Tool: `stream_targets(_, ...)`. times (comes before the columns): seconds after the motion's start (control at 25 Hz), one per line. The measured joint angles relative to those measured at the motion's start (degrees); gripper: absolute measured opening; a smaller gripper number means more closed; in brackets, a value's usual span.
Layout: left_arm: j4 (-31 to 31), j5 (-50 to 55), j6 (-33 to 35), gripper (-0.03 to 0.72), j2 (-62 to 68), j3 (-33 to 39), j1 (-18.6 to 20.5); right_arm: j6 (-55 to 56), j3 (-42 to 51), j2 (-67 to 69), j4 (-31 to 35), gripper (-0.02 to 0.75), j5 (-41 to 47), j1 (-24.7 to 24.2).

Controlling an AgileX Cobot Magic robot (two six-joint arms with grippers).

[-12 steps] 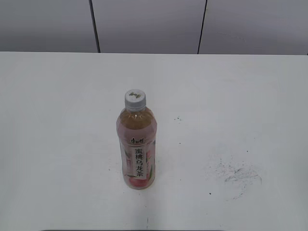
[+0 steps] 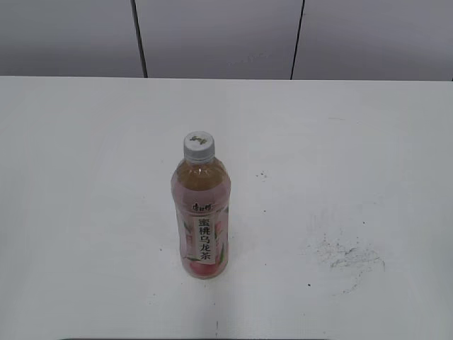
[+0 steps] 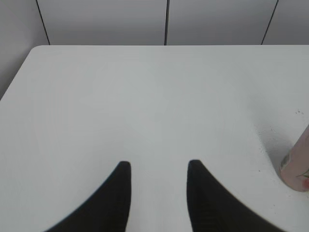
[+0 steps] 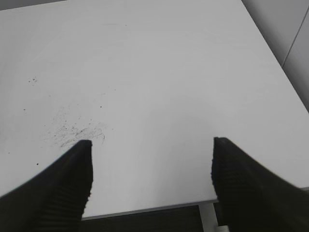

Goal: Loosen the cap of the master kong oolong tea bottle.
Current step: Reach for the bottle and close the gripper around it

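White table point(image 2: 85, 212): broad matte surface carrying the task's objects, with a patch of dark scuff marks point(image 2: 350, 256) toward its right side.
Bottle: slim clear plastic master kong oolong tea bottle point(image 2: 201, 219) of pale amber tea, pink-white label with black characters, standing upright near the table's middle; its base also shows at the right edge of the left wrist view point(image 3: 297, 166).
Cap: small round white-grey ribbed screw cap point(image 2: 199, 146) seated on the bottle neck, touched by nothing.
Left gripper point(image 3: 158, 166): two dark fingers moderately apart, holding nothing, above bare table, well to the left of the bottle.
Right gripper point(image 4: 150, 145): two dark ribbed fingers spread wide, holding nothing, above the table's near edge, close to the scuff marks point(image 4: 77, 131).
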Motion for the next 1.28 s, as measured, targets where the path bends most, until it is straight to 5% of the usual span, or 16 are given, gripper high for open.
stream_targets(1.0,0.0,-0.4,0.0,0.241,0.0,-0.2,0.0,0.0,0.0,0.0,-0.1,0.574,0.0,0.0)
stream_targets(1.28,-3.5,-15.6,3.0,0.252,0.2,-0.7,0.0,0.0,0.0,0.0,-0.1,0.574,0.0,0.0)
